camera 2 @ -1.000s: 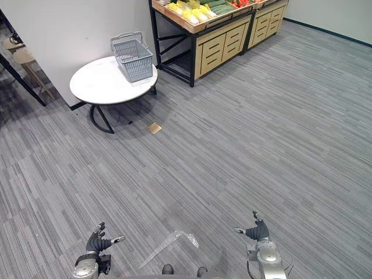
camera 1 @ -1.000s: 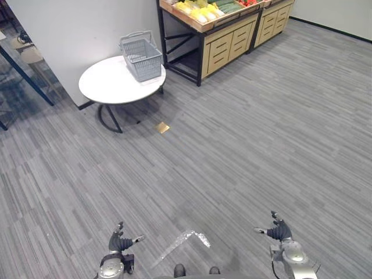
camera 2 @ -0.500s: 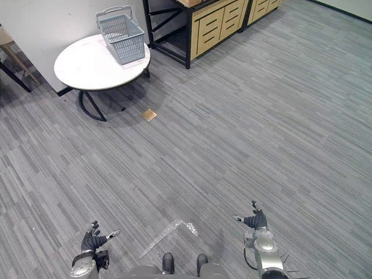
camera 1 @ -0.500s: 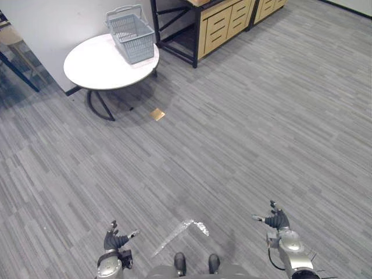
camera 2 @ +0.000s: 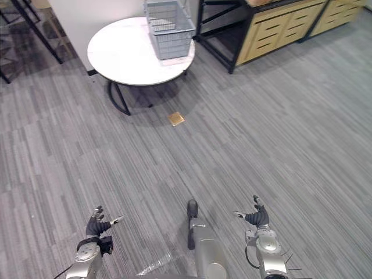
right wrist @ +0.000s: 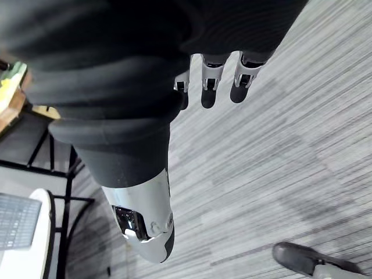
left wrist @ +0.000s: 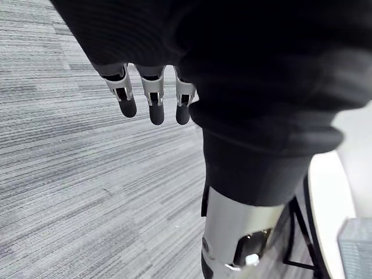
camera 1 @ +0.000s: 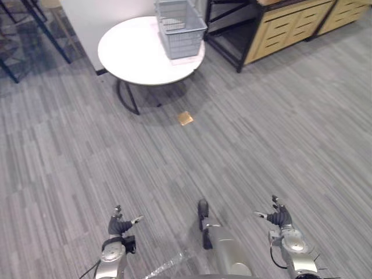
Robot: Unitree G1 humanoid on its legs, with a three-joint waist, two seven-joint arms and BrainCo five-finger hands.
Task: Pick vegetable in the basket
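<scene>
Broadly, a grey striped carpet floor (camera 1: 279, 133) took up most of the scene in the head views. At its far edge stood a wooden shelf unit (camera 1: 279, 32) with pale drawer fronts and a black frame. No writing on it could be read. Just beside the unit, against a white wall (camera 1: 110, 11), was a round white table (camera 1: 133, 55) on dark curved legs.

The grey basket (camera 1: 181, 29) sat upright on the table, at the side nearest the shelf unit, well apart from both hands. Its open mesh showed the white tabletop through it.

The left hand (camera 1: 119, 224) hung low over the carpet at the near edge, released, its fingers (left wrist: 156, 110) straight and relaxed, grasping nothing. The right hand (camera 1: 280, 218) hung the same way on the other side, its fingers (right wrist: 209, 87) loose and apart from the thumb, also grasping nothing.

A small brass-coloured floor plate (camera 1: 185, 118) lay flat on the carpet, near the table's legs.

In the right wrist view, what looked like a pale yellow-green vegetable (right wrist: 10, 78) lay on the unit's wooden ledge; its kind was too small to tell.
</scene>
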